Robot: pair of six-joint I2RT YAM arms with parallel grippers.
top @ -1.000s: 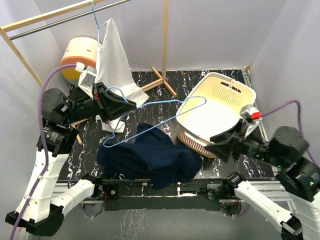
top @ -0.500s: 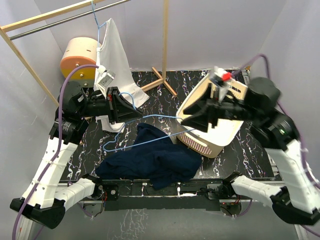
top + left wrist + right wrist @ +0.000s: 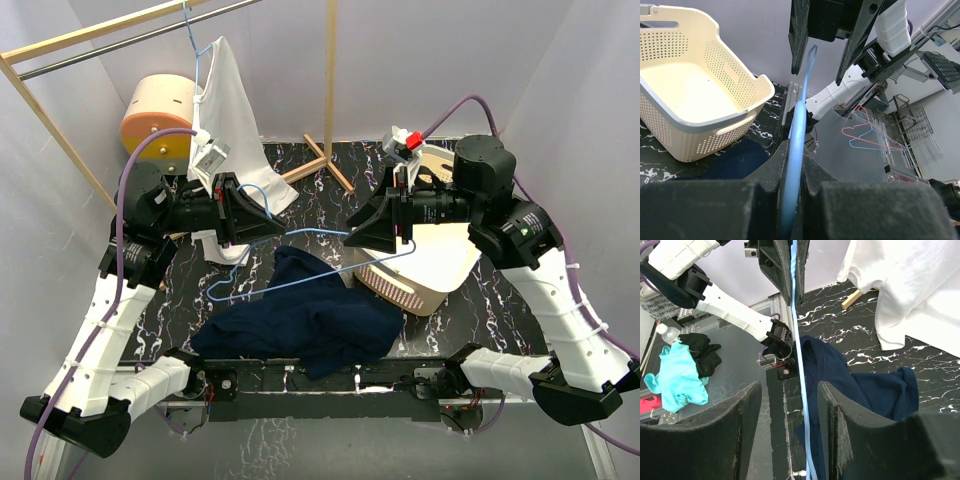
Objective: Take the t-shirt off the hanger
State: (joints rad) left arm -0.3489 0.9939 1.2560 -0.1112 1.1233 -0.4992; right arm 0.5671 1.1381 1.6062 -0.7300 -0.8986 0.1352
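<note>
Top external: arms level, reaching inward, tips facing. Left gripper (image 3: 262, 222) clamps thin blue wire hanger (image 3: 320, 232); right gripper (image 3: 358, 236) gapes around the wire. Navy t-shirt (image 3: 300, 315) lies crumpled on near table (image 3: 480, 300).

Both arms are white with black joints. The left arm (image 3: 100, 320), left of the basket (image 3: 425, 295), trails a purple cable (image 3: 123, 195). The right arm (image 3: 560, 290), right of the basket, has a second purple cable (image 3: 470, 98) and a red tab (image 3: 411, 141). The left gripper (image 3: 270, 224) and right gripper (image 3: 350, 237) are black.
</note>
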